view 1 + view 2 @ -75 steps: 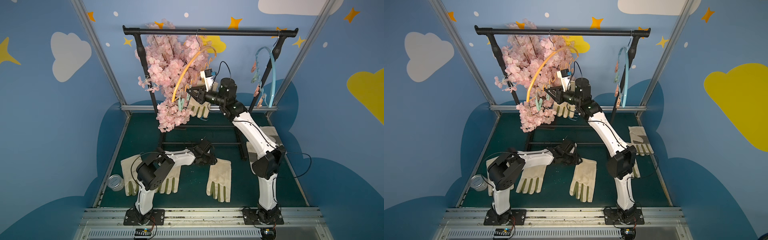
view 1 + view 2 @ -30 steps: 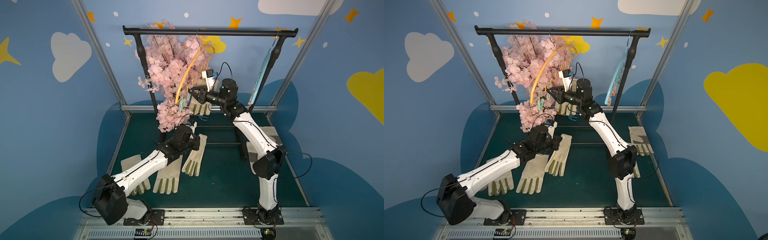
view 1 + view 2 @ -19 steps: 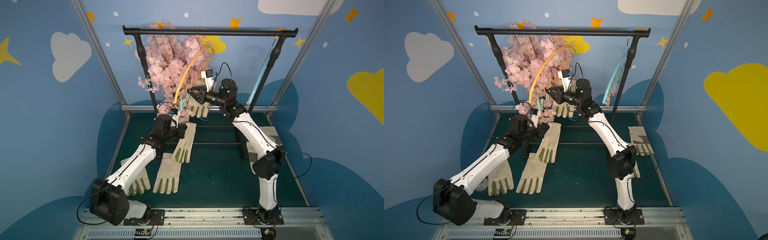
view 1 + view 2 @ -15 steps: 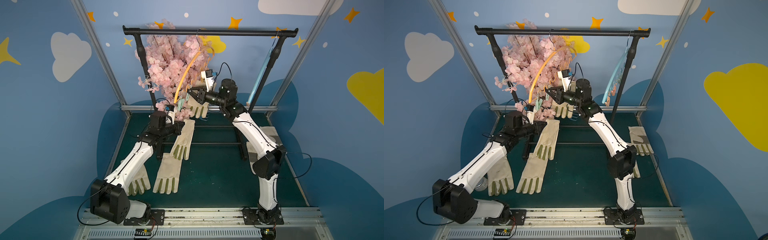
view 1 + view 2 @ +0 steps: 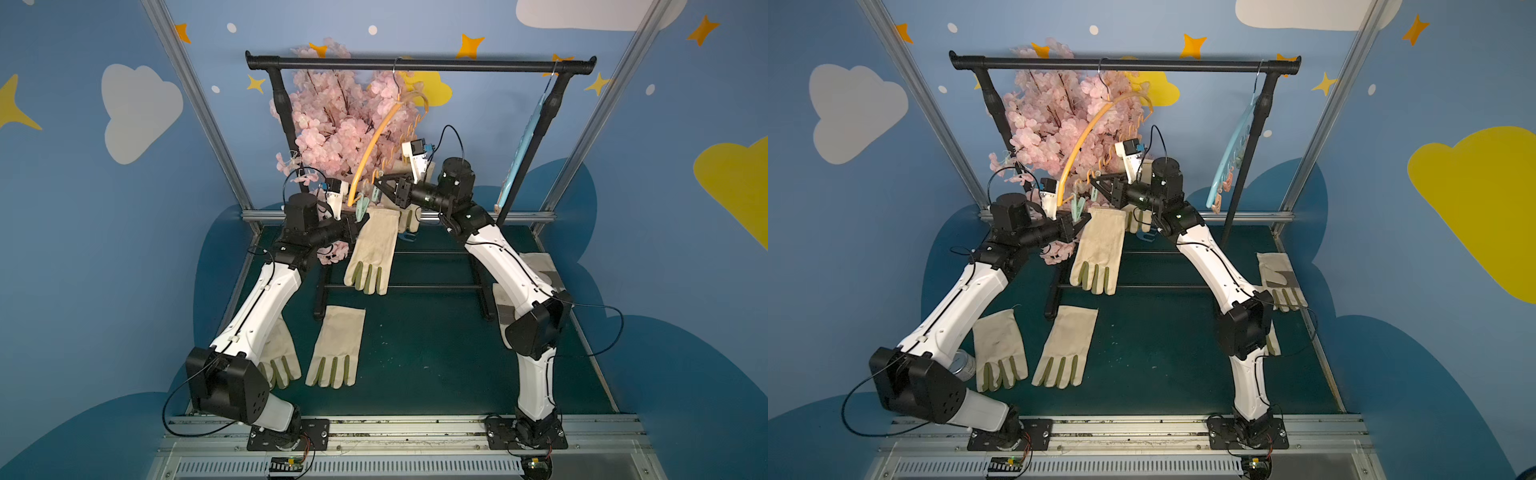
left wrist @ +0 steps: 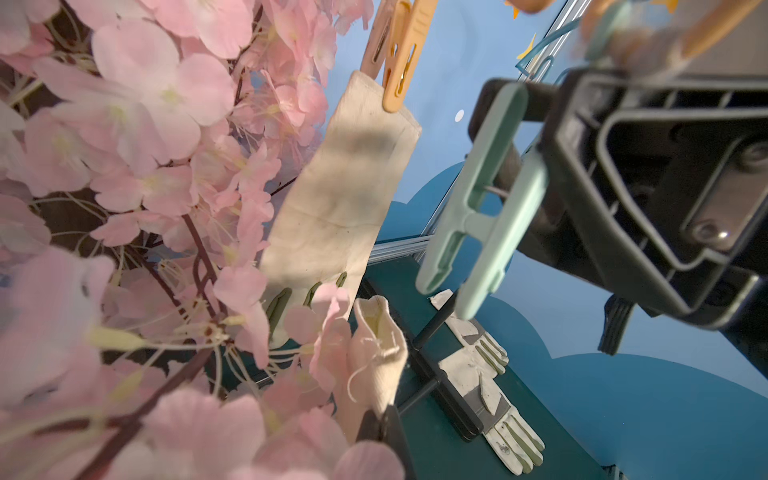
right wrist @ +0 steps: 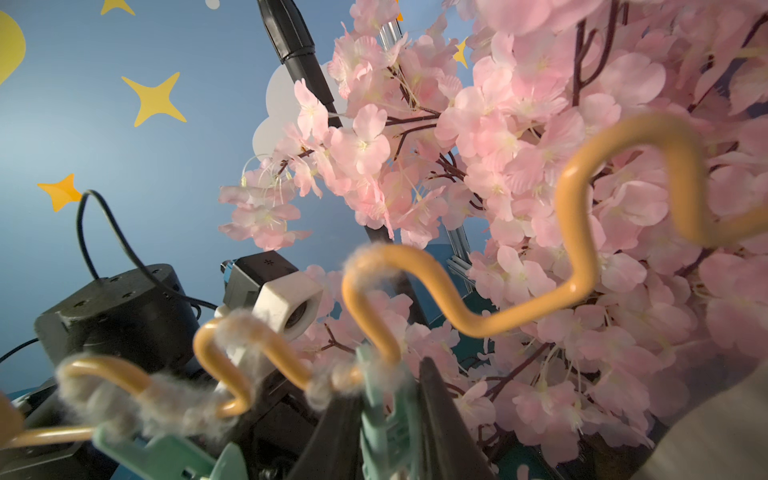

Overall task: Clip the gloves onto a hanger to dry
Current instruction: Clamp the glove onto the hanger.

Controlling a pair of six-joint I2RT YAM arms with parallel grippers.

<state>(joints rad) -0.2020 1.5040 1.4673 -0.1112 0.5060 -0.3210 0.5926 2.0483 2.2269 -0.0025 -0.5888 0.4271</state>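
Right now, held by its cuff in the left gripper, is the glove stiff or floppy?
Likely floppy: the glove hangs limp below the left gripper. Probably light, since one corner pinch carries it. Its cuff may sag away from the green clip.

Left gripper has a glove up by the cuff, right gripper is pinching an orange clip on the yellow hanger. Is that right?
One slip: the clip in the right gripper is mint green, not orange, as the left wrist view shows. The left gripper does hold the glove by its cuff, and the clip is on the yellow hanger.
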